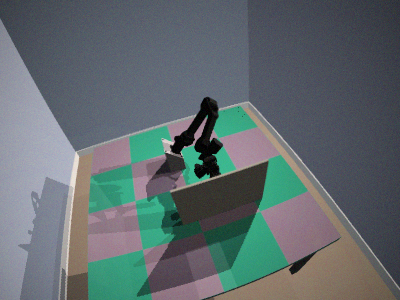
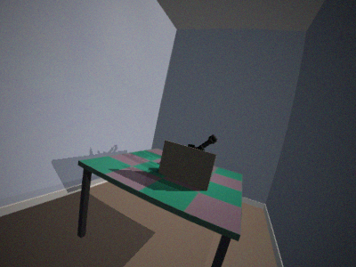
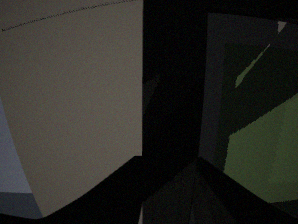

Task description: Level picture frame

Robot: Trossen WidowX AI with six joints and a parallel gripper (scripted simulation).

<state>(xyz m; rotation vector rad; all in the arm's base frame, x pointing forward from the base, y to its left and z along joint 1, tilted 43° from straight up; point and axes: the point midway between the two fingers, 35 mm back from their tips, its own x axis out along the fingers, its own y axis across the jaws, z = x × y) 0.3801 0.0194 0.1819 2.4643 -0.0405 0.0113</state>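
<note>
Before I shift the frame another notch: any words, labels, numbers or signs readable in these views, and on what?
None. No text shows on the board, the checkered table, the walls or the arm. In the wrist view the dotted line across the pale panel is no lettering; the rest there is too dark.

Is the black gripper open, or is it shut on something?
Shut on something: the black gripper sits against the brown upright panel. The dark wrist view suggests the picture frame, but I cannot tell for sure.
</note>
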